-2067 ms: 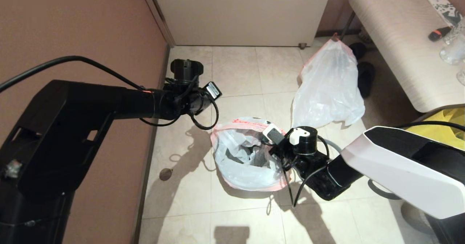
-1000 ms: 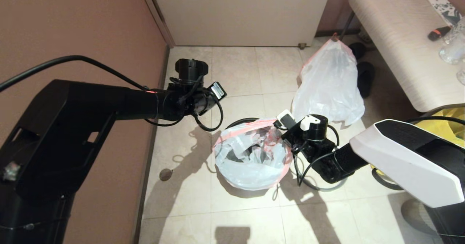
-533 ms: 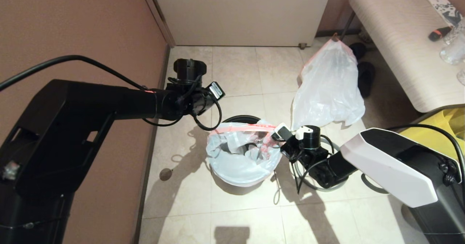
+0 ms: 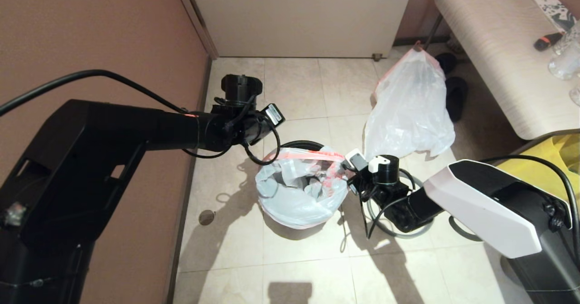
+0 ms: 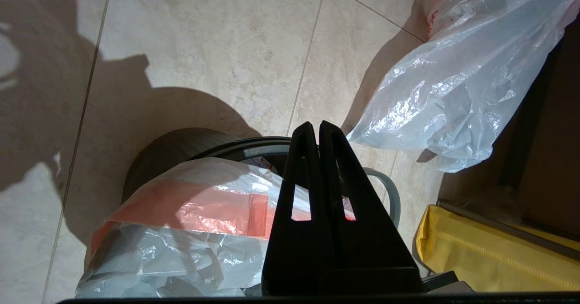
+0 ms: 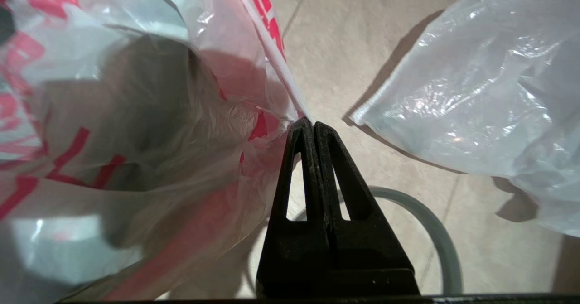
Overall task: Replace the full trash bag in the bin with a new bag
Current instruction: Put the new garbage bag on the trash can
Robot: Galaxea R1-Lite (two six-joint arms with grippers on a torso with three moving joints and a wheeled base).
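Left gripper (image 5: pixel 316 129) hangs above the bin's (image 4: pixel 302 146) far rim, fingers pressed together on nothing. The new bag (image 4: pixel 297 190), thin and crinkled with an orange-red hem, is draped over the black bin on the floor tiles. Right gripper (image 6: pixel 308 125) is pinched tight on that hem's edge. The full bag (image 4: pixel 410 107) sits bulging beyond, near the bench (image 4: pixel 498 45).
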